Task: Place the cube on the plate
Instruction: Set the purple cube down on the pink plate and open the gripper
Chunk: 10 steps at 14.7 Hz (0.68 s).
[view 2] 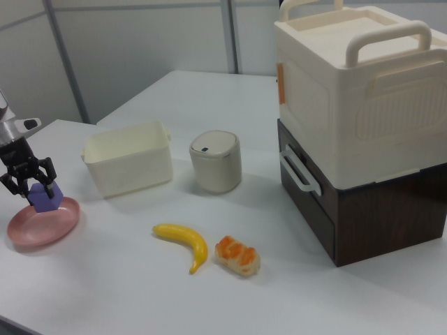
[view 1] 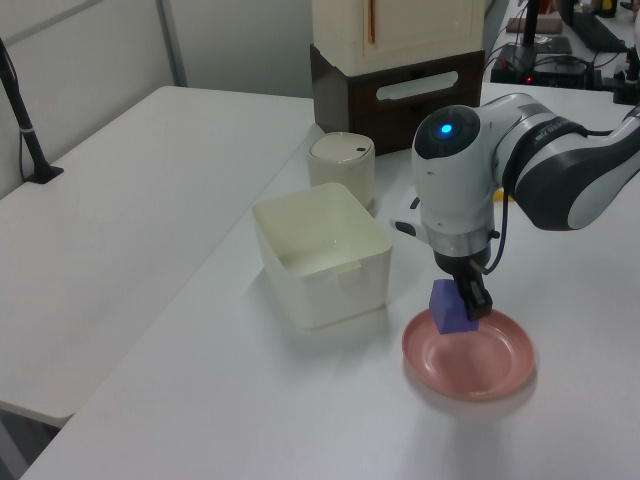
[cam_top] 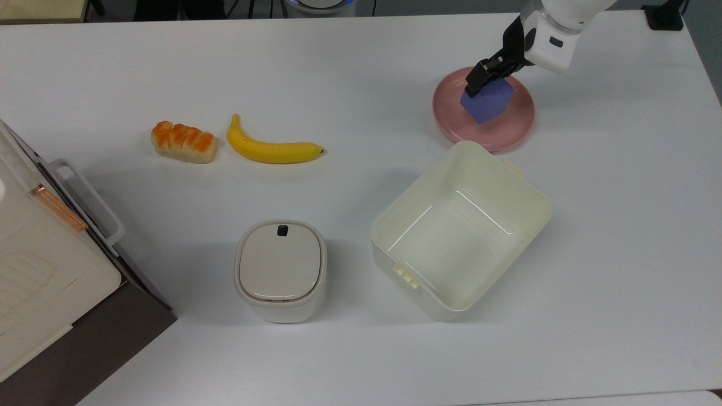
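My gripper [cam_top: 492,80] is shut on the blue-violet cube [cam_top: 487,101] and holds it just above the pink plate [cam_top: 507,132] at the top view's upper right. In the left view the cube [view 1: 450,310] hangs clear of the plate [view 1: 490,365], with one black finger [view 1: 477,298] against its side. In the right view the gripper [view 2: 31,185] grips the cube [view 2: 46,198] from above, over the plate [view 2: 35,227] at the far left.
An open cream tub [cam_top: 530,197] stands just below the plate in the top view. A lidded canister [cam_top: 280,270], a banana [cam_top: 271,151] and a bread piece [cam_top: 183,142] lie further left. Stacked storage boxes [cam_top: 34,265] fill the top view's lower left corner.
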Each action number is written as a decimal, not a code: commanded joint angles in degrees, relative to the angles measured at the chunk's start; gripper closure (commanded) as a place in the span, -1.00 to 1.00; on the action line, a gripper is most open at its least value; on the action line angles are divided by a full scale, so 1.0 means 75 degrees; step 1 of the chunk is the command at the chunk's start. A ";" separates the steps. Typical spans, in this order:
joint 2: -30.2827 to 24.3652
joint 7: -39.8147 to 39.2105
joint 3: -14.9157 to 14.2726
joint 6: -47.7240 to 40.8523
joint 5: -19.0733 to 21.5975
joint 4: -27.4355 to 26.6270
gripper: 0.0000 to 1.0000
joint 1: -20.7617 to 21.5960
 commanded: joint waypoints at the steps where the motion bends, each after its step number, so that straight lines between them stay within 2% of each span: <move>1: -0.0102 0.0190 -0.0012 -0.0256 -0.0017 -0.0120 -0.11 0.0089; 2: -0.0102 0.0260 -0.0012 -0.0315 -0.0029 -0.0109 -0.75 0.0124; 3: -0.0102 0.0446 -0.0012 -0.0339 -0.0064 -0.0108 -1.00 0.0148; 10: -0.0125 0.0764 0.0000 -0.0385 -0.0076 -0.0097 -1.00 0.0160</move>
